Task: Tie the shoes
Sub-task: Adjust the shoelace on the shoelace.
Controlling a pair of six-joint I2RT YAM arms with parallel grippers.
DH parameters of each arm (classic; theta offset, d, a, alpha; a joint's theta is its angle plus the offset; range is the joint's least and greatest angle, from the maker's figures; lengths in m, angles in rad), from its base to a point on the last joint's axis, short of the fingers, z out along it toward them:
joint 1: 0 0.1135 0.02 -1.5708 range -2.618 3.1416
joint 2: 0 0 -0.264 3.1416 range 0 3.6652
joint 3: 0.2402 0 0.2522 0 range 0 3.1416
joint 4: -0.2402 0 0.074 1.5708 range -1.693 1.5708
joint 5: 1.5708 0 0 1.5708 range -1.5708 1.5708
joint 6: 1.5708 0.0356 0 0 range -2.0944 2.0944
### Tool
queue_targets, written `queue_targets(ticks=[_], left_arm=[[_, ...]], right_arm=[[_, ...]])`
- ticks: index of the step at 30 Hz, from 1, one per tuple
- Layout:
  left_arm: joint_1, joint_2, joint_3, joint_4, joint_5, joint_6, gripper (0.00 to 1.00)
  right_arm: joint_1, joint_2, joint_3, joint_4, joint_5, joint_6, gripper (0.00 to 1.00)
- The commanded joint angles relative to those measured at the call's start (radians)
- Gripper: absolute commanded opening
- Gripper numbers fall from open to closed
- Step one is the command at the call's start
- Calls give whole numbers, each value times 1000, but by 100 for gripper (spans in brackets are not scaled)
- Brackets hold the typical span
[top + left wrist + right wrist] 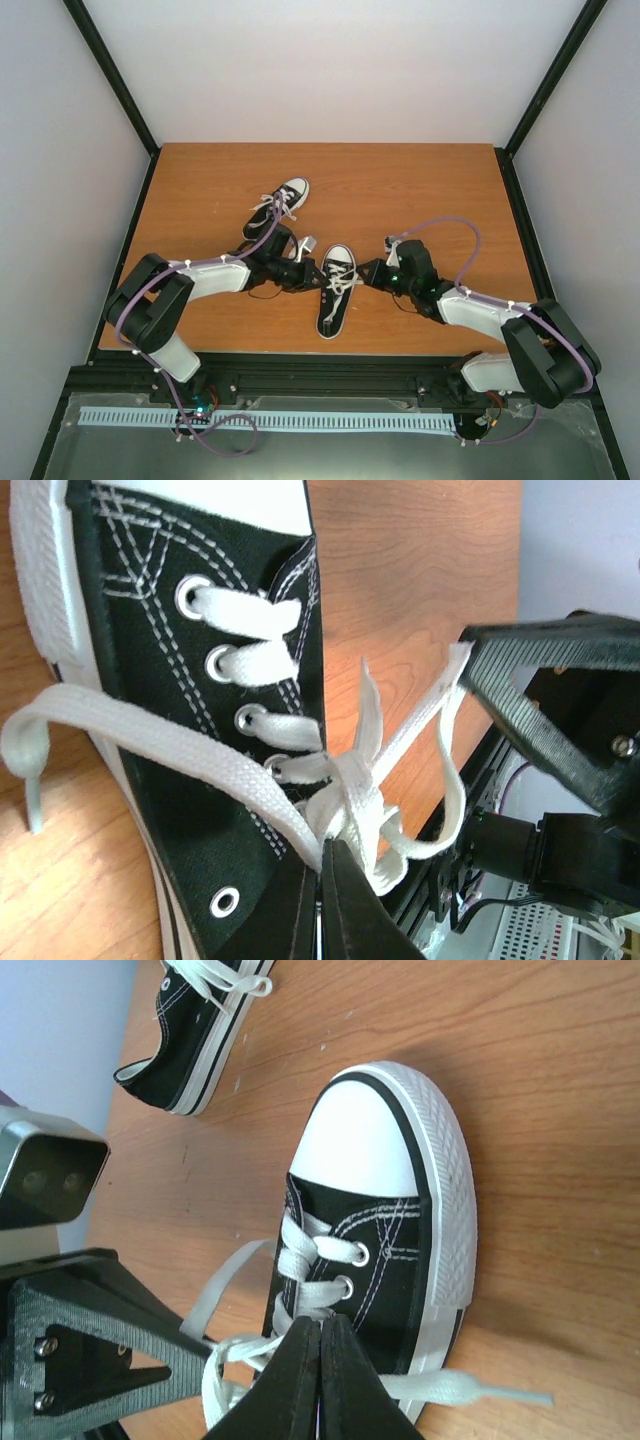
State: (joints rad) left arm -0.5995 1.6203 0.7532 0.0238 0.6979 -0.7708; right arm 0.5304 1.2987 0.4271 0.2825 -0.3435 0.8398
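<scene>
Clamping shut on the laces [350,780] of the near sneaker [335,290] lying btwn them, L gripper [330,855] and R gripper [320,1330] are pulling on the loops of a bow already formed; 2nd sneaker [280,208] is sitting beyond L gripper, tie state unclear.

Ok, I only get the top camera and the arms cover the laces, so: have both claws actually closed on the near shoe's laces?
Observer: The left claw is shut, its tips pinching the laces at the bow on the near shoe.
Operator: And the right one?
Observer: The right claw is shut too, with its tips just off the shoe's right side, holding lace drawn out from the knot.
Operator: Any lace lying loose?
Observer: One lace end hangs in the air beside the sole.
</scene>
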Motion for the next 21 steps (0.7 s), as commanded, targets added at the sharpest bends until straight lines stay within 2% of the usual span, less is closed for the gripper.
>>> queue_targets(ticks=[1, 21], left_arm=[[19, -35, -40, -54, -22, 39, 1], [51, -37, -119, -76, -67, 96, 1]], right_arm=[[-4, 31, 44, -24, 109, -52, 3], [-47, 167, 171, -36, 160, -75, 3]])
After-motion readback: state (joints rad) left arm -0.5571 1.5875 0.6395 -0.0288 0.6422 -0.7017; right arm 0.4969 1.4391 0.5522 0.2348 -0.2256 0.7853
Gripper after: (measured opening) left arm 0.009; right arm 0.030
